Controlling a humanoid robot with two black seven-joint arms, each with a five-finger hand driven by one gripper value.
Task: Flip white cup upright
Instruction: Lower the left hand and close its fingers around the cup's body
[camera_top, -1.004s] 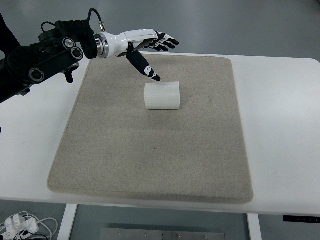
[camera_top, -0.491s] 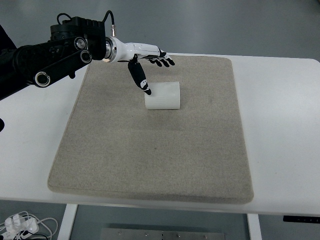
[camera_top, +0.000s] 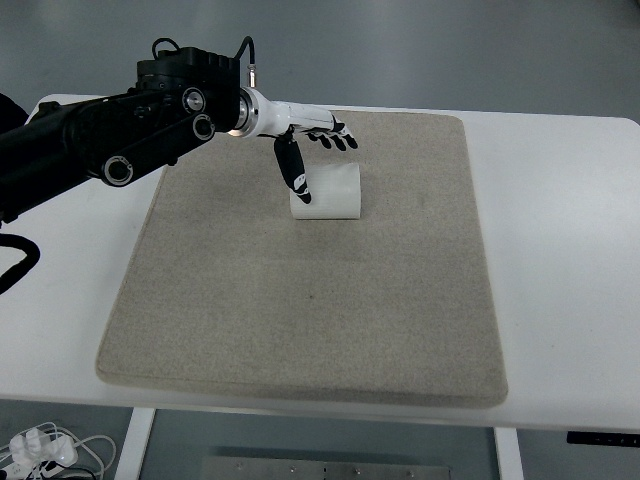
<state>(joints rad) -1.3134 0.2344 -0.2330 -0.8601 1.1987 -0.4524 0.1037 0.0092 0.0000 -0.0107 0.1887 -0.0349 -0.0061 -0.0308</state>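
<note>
While the white cup (camera_top: 326, 191) lies on its side in the far half of the grey mat (camera_top: 300, 300), its long axis runs left to right across the scene, roughly level with the mat's far edge. Which end is the mouth cannot be told from this view; the left end is partly covered by the thumb. The cup rests about on the mat's middle line, well away from every mat border.

Coming in from the left edge, the dark left arm (camera_top: 110, 135) reaches over the far left corner of the mat and ends in the white-and-black left robot hand (camera_top: 305, 140). Its fingers (camera_top: 335, 135) are spread and stretched to the right, just beyond the cup's far side, while the thumb (camera_top: 295, 170) hangs down toward the near side, its tip at the cup's left end. The robot hand holds nothing; whether the thumb touches the cup cannot be told.

The mat lies on a white surface (camera_top: 560, 250). Below the surface's near left corner, white cables (camera_top: 45, 448) lie on the floor.
</note>
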